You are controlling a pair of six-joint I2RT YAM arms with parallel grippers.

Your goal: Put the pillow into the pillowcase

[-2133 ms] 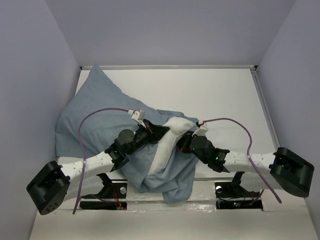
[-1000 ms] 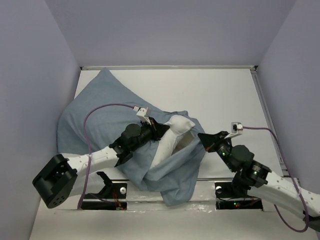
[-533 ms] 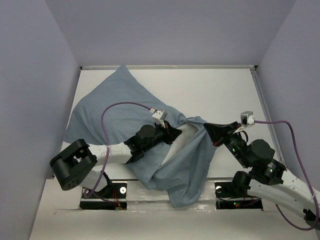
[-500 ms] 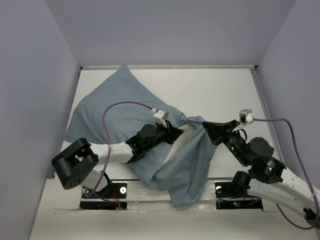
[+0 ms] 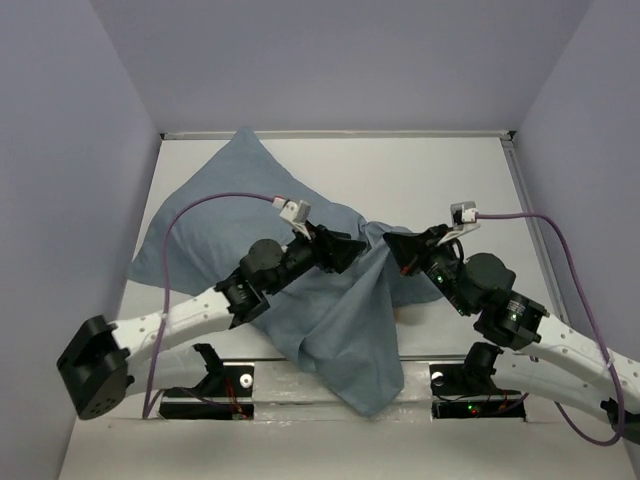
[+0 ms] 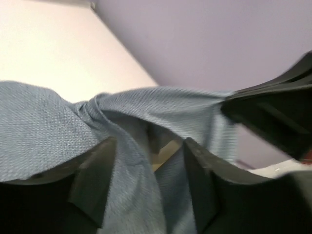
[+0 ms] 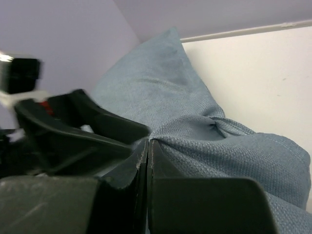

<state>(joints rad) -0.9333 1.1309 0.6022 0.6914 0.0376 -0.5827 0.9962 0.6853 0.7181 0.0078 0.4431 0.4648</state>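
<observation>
Dusty blue-grey cloth pillowcase [image 5: 200,230] runs diagonally, far-left to near-centre; left claw [image 5: 348,250] apart, right claw [image 5: 392,246] clamped on its gathered fabric.

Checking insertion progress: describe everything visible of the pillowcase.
The pillowcase is dusty blue-grey woven cloth, plain on the side showing. It bulges full at the far left of the table, one corner pointing to the far edge. Its loose end drapes over the near edge. The right gripper pinches a gathered fold; the open left gripper straddles cloth.
</observation>
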